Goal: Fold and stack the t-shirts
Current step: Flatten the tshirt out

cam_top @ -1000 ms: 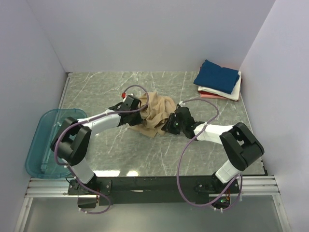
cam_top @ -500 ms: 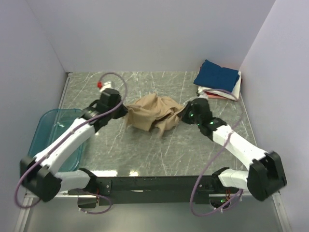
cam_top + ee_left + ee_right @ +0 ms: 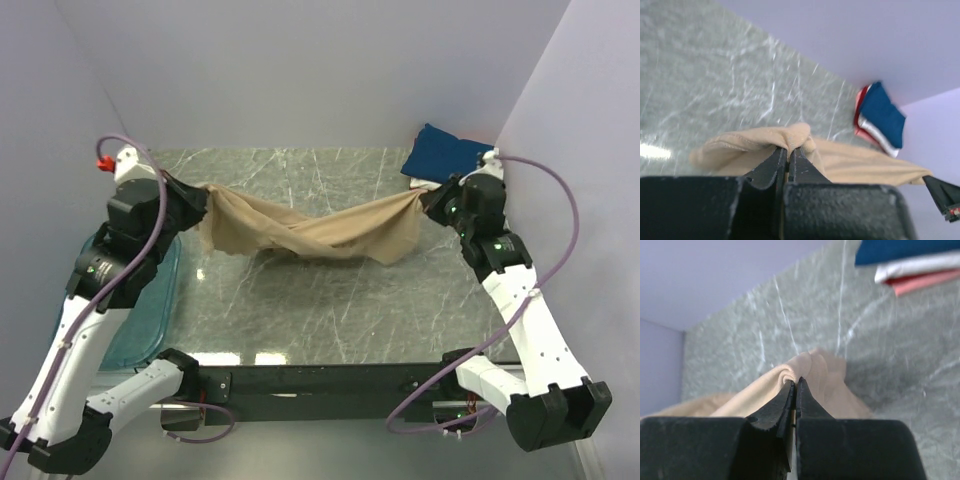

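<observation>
While pinched between left gripper (image 3: 206, 198) and right gripper (image 3: 424, 202) | soft tan t-shirt (image 3: 310, 232) sags, wrinkled

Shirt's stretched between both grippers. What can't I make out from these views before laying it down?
- Tan shirt: which parts the left gripper and right gripper pinch; bunched cloth hides this in all views.
- Folded stack: top view, right arm covers its near part.
- Teal tub: top view, left arm hides most of it; contents unseen.
</observation>
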Tool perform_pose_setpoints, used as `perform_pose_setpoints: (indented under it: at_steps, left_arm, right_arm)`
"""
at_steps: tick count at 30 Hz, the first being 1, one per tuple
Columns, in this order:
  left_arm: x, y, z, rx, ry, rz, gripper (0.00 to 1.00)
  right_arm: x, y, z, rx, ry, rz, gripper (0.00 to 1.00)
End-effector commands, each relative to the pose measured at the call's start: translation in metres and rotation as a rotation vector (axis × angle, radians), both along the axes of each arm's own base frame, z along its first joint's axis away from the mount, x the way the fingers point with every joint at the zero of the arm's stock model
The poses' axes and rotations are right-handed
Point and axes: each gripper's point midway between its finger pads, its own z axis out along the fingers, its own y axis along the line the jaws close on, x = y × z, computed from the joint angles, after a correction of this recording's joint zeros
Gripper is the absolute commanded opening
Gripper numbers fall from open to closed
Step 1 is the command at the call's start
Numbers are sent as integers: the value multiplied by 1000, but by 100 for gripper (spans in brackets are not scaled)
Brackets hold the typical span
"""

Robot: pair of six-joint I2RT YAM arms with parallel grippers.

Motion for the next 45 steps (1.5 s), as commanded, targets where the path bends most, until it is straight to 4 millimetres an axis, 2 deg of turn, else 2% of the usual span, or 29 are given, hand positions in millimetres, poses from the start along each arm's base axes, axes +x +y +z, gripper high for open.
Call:
perform_pose_setpoints:
  at_steps: [1,6,7,11,12,13,14,15,16,18,20,21,22,23,24,25,27,28,30,31,32,33,35,36,37,40,41,43,45]
  left_arm:
    - [12,18,55,4,-136,92,0]
    - [51,23,106,-14,-248,117,0]
    - [62,23,121,-22,-277,120,0]
    - [83,27,186,-30,-418,96,0]
    - [85,29,201,-26,-446,89,0]
    - [81,30,232,-29,-515,79,0]
    - [78,32,245,-17,-541,75,0]
    - [78,31,254,-12,-563,62,0]
    - [61,34,279,-14,-627,60,0]
    - [49,38,290,-6,-666,70,0]
    - [37,40,279,-4,-658,70,0]
    - [34,40,270,-7,-641,67,1]
    - [31,38,244,-8,-587,53,0]
    - [30,36,227,-35,-553,43,0]
    - [13,36,218,-53,-550,31,0]
    - [32,29,160,-50,-418,14,0]
    - [21,24,115,-104,-338,-7,0]
    - [33,18,48,-100,-193,-17,0]
    - [26,13,-6,-146,-92,-26,0]
    - [27,11,-68,-140,36,-23,2]
    - [21,9,-113,-154,139,-23,7]
    - [18,9,-131,-155,177,-17,12]
    - [12,4,-154,-183,225,-29,27]
    - [8,0,-160,-194,228,-57,31]
    - [3,0,-176,-194,257,-54,34]
    - [-4,5,-188,-186,288,-27,54]
    - [-6,6,-191,-187,299,-20,59]
    - [-12,8,-201,-191,329,-3,59]
    - [-17,7,-214,-218,352,10,58]
  right_arm:
    - [12,-9,50,14,-100,-24,0]
    - [37,-3,101,74,-180,1,0]
    - [48,-1,101,78,-171,5,0]
    - [69,6,153,122,-267,56,0]
    - [73,3,164,131,-289,57,0]
    - [81,3,165,136,-285,62,0]
    - [79,3,188,142,-329,71,0]
    - [83,1,189,147,-318,77,0]
    - [83,1,196,151,-331,82,0]
    - [80,-1,205,165,-355,97,0]
    - [78,2,198,169,-340,123,0]
    - [77,1,190,166,-318,123,0]
    - [76,1,183,162,-299,120,0]
    - [78,0,161,152,-250,119,0]
    - [77,-1,145,147,-207,116,0]
    - [77,-2,130,141,-170,116,0]
    - [79,-4,79,120,-64,113,0]
    - [81,-5,58,113,-23,112,7]
    - [86,-6,0,95,112,117,23]
    - [87,-6,-16,83,148,128,41]
    - [89,-4,-40,86,204,136,50]
    - [89,-3,-52,87,228,140,61]
    - [81,-4,-79,87,287,135,64]
    - [79,-4,-79,88,268,130,65]
    - [68,-2,-99,90,306,123,66]
    - [53,1,-112,52,308,93,66]
    - [40,1,-132,46,350,82,67]
    - [20,-4,-151,26,380,47,66]
    - [8,-9,-153,18,358,24,65]
